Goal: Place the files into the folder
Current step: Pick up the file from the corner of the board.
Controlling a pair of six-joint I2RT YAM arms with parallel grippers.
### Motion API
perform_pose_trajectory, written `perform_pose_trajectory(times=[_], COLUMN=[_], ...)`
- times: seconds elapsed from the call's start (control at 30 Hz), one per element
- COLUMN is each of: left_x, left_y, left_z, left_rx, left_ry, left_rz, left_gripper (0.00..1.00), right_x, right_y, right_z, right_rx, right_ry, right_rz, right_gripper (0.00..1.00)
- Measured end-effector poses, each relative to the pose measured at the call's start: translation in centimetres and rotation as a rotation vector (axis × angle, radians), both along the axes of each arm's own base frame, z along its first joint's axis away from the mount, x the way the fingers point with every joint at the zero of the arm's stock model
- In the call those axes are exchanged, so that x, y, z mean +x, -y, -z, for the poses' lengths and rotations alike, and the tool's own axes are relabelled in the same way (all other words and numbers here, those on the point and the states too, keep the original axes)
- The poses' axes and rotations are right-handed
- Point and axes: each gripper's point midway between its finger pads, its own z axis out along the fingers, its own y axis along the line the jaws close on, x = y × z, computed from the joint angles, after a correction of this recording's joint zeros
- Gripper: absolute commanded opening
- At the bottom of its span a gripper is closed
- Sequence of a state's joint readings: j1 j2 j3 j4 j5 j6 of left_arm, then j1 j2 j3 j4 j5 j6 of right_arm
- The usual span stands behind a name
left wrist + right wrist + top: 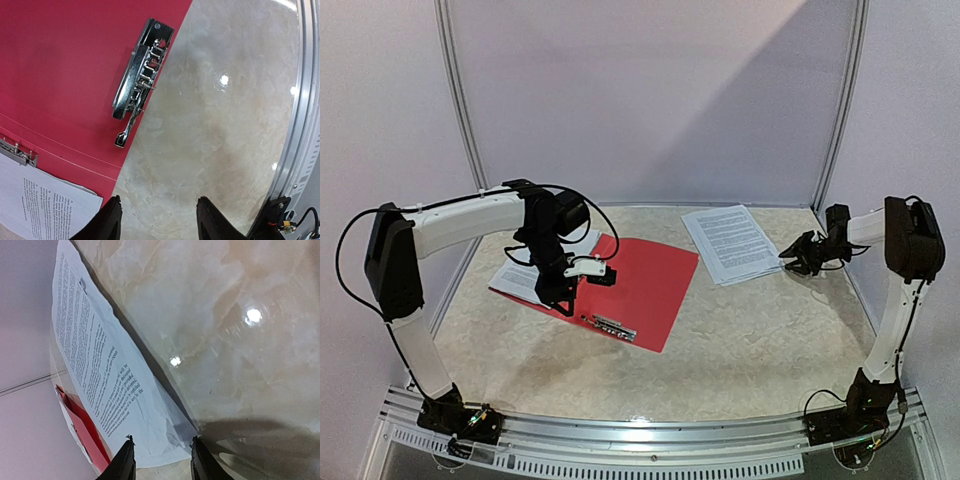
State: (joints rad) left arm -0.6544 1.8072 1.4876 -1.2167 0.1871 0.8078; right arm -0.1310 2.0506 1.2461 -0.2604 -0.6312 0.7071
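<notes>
The red folder (pixel 645 280) lies open and flat in the middle of the table, its silver clip (pixel 613 326) at the near edge. Some files (pixel 518 276) lie on its left half, under my left arm. More files (pixel 730 242) are stacked at the back right. My left gripper (pixel 558 305) hangs over the folder's near edge; in the left wrist view it (pixel 159 220) is open over bare table, beside the clip (pixel 141 77). My right gripper (pixel 790 256) is at the stack's right corner. It (pixel 161 460) is open, with the corner of the files (pixel 100 365) between its fingers.
A second small metal clip (pixel 17 152) holds the top of the sheets (pixel 45 205) on the folder. A metal rail (pixel 650 440) runs along the near table edge. White walls and frame posts (pixel 840 110) close in the back and sides.
</notes>
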Motion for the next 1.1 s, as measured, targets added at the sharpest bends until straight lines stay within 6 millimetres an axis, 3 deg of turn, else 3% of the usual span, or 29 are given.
perform_pose_trajectory(times=[0.67,0.87,1.1], left_x=[0.2,0.1,0.1], left_y=[-0.2,-0.2,-0.2], left_z=[0.0,0.2,0.5], left_rx=[0.012,0.015,0.022], left_ry=[0.01,0.007,-0.002], left_rz=[0.003,0.003,0.004], left_gripper=[0.51,0.51,0.51], right_x=[3.4,4.6,6.7], right_y=[-1.2,-2.5,-4.1], right_z=[-1.1,-0.4,-1.2], right_rx=[0.136,0.17,0.205], right_ry=[0.096,0.101,0.155], right_rz=[0.022,0.007,0.001], right_gripper=[0.38,0.37,0.36])
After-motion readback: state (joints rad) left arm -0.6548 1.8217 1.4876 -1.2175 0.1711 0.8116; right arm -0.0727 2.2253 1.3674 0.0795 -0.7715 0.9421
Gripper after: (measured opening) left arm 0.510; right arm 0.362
